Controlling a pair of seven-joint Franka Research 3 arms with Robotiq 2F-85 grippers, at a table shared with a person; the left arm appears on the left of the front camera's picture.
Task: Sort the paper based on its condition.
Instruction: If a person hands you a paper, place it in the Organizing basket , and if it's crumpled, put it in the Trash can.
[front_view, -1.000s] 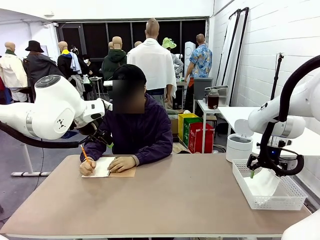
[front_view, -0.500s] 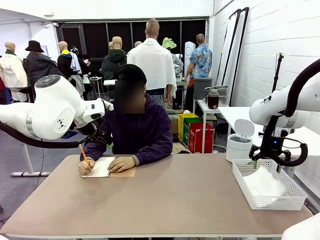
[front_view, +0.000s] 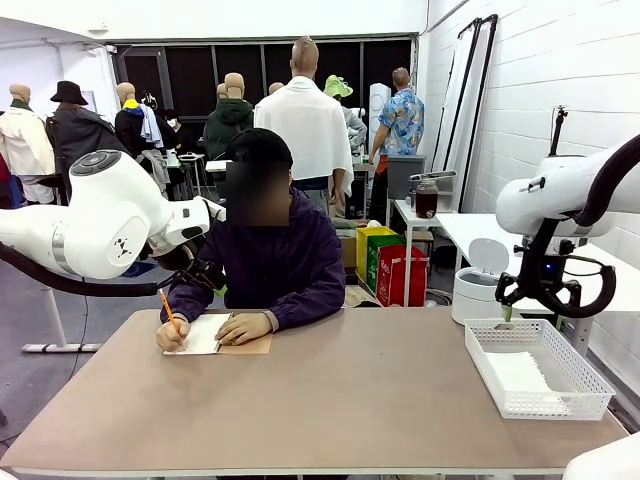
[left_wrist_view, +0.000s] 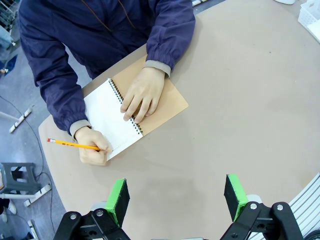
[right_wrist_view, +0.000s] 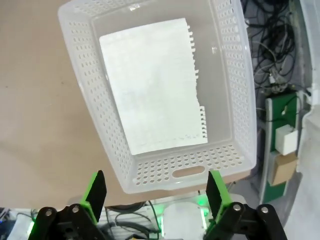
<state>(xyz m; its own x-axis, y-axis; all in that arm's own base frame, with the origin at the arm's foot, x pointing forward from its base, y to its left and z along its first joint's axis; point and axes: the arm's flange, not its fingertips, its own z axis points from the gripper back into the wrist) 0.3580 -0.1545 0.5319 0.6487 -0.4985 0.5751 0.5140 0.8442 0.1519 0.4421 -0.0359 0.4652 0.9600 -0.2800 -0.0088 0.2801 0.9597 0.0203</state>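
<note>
One white sheet of paper (right_wrist_view: 152, 85) with a ragged perforated edge lies flat in the white mesh basket (right_wrist_view: 240, 90), which stands at the table's right end (front_view: 585, 385). There the paper (front_view: 520, 372) shows on the basket's floor. My right gripper (right_wrist_view: 155, 192) hangs open above the basket's near wall, holding nothing; in the front view it (front_view: 533, 315) hovers over the basket's far rim. My left gripper (left_wrist_view: 176, 197) is open and empty, high above the table on the person's side.
The person across the table writes with a pencil (left_wrist_view: 70, 144) in a spiral notebook (left_wrist_view: 112, 117) with a brown cover, the other hand (left_wrist_view: 142, 95) flat on it. A white lidded bin (front_view: 480, 285) stands behind the basket. Bare tabletop (front_view: 350, 390) spans the middle.
My right gripper has risen out of the basket, and the sheet under it has settled flat on the basket's floor. The left arm and the person have barely moved.
</note>
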